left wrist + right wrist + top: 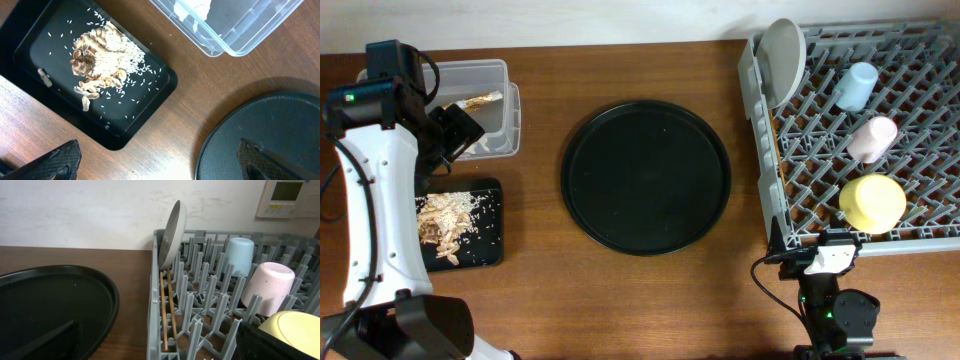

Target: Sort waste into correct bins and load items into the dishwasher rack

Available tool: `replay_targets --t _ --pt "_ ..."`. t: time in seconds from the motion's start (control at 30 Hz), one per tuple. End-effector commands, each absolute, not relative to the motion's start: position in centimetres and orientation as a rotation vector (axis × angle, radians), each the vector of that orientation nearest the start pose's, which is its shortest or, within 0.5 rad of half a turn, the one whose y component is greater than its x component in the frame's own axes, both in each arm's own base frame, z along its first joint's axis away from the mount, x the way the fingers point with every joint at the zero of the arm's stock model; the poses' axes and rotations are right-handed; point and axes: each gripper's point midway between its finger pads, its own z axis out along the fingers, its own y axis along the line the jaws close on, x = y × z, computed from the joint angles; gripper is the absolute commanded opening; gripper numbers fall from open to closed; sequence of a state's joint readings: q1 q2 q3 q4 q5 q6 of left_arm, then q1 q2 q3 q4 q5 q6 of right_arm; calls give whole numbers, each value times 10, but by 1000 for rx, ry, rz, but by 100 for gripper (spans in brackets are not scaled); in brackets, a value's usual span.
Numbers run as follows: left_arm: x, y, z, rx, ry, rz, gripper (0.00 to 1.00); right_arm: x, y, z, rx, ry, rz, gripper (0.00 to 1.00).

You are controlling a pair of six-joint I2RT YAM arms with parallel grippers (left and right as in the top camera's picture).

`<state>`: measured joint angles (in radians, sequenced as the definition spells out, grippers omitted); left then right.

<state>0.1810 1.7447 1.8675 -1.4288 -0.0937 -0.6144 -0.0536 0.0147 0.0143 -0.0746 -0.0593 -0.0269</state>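
Food scraps (100, 60): loose, crumbly, light, so scoop, don't pinch. Heaped in black tray (150, 87) nr table's left edge. Plate (782, 55): stiff, breakable, grip by rim. Upright at rack's (760, 150) far-left corner. Left end effector (160, 162) & right end effector (165, 340) both released, empty.

Brown wood table (620, 300), grain running L-R. Four things sit directly on it. Far-left corner: clear plastic tub (512, 120), rect. Just in front of it, w/ a strip of bare wood btwn: shallow black rect. tray (492, 245). Centre: round black tray (645, 178), flat on the wood, apart from both. Right side: grey dishwasher rack (765, 170), left wall near the round tray's rim, not touching; rack runs off the overhead view's right edge.
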Motion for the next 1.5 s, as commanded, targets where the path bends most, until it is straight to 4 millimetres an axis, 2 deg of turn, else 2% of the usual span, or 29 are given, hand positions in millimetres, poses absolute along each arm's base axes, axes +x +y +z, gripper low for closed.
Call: replay_targets --t 0.0,0.57,0.63,0.8,0.87,1.03,1.2,1.3,1.47 --pt "356 84 226 -1132 2633 53 99 246 -8 157 4 1644 -28 98" --pt "356 84 226 -1132 2634 56 99 246 -8 157 4 1644 -28 98" --pt "351 86 225 -1137 2645 85 99 246 -8 157 4 1644 -28 98" --pt "322 83 228 -1150 2712 159 99 246 -8 157 4 1644 -28 98" --pt "315 84 233 -1103 2690 232 99 246 -8 157 4 1644 -28 98" --pt "307 64 235 -728 2662 240 99 246 -8 157 4 1644 -28 98" --pt "279 40 208 -600 2510 124 99 246 -8 157 4 1644 -28 98" --pt "253 22 178 -539 2401 -34 99 246 -8 157 4 1644 -28 98" --pt "231 11 145 -470 2255 -137 99 246 -8 157 4 1644 -28 98"
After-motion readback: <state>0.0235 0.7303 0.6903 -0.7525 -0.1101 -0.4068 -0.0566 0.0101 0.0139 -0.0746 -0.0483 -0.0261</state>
